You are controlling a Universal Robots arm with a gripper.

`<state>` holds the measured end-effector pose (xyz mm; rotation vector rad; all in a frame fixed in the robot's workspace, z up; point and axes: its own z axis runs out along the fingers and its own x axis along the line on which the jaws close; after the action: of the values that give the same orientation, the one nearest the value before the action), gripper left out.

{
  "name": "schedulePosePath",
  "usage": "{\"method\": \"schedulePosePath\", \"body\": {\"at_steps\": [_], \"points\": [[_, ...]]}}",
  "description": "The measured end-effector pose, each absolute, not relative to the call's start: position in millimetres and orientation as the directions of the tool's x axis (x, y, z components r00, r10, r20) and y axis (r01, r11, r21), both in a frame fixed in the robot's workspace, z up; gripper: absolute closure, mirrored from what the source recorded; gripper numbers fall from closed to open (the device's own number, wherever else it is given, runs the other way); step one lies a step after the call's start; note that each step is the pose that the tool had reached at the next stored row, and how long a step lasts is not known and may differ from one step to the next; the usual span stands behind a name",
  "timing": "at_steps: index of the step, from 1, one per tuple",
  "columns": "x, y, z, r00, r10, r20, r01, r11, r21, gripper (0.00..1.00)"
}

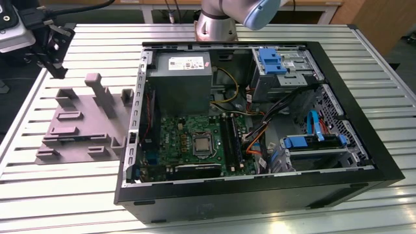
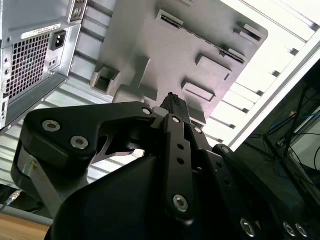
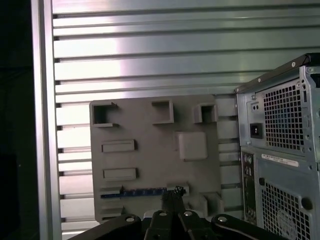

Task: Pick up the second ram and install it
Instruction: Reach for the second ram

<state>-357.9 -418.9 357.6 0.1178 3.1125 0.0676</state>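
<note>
The second ram (image 3: 136,192) shows as a thin dark blue strip lying edge-up in a slot of the grey moulded holder (image 3: 150,125), near the holder's edge closest to the camera. My gripper (image 3: 175,192) hangs above the holder with its black fingertips pressed together and nothing between them, well above the ram. In the exterior view the gripper (image 1: 57,72) is high above the holder on the exterior view's left. In the second wrist view the fingers (image 2: 173,107) point at the holder (image 2: 165,55).
An open computer case (image 1: 247,200) lies on the slatted metal table (image 1: 58,195), to the exterior view's right of the holder. Inside are a silver power supply (image 1: 179,78), a green motherboard (image 1: 188,141) with long black slots (image 1: 231,141), cables and blue drive brackets (image 1: 305,142).
</note>
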Motion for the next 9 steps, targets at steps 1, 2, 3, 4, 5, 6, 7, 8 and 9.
{"method": "schedulePosePath", "body": {"at_steps": [1,2,3,4,5,6,7,8,9], "points": [[-358.7,-419.4,356.9,-0.997,0.076,-0.024,0.075,0.996,0.044,0.89],[-359.5,-419.8,356.2,-0.997,0.076,-0.024,0.075,0.996,0.044,0.89],[-360.2,-420.3,355.5,-0.997,0.076,-0.024,0.075,0.996,0.044,0.89],[-360.9,-420.8,354.8,-0.997,0.076,-0.024,0.075,0.996,0.044,0.89],[-361.6,-421.3,354.1,-0.997,0.076,-0.024,0.075,0.996,0.044,0.89],[-362.2,-421.8,353.4,-0.997,0.076,-0.024,0.075,0.996,0.044,0.89],[-362.9,-422.3,352.7,-0.997,0.076,-0.024,0.075,0.996,0.044,0.89],[-363.4,-422.8,352.0,-0.997,0.076,-0.024,0.075,0.996,0.044,0.89],[-364.0,-423.2,351.2,-0.997,0.076,-0.024,0.075,0.996,0.044,0.89]]}}
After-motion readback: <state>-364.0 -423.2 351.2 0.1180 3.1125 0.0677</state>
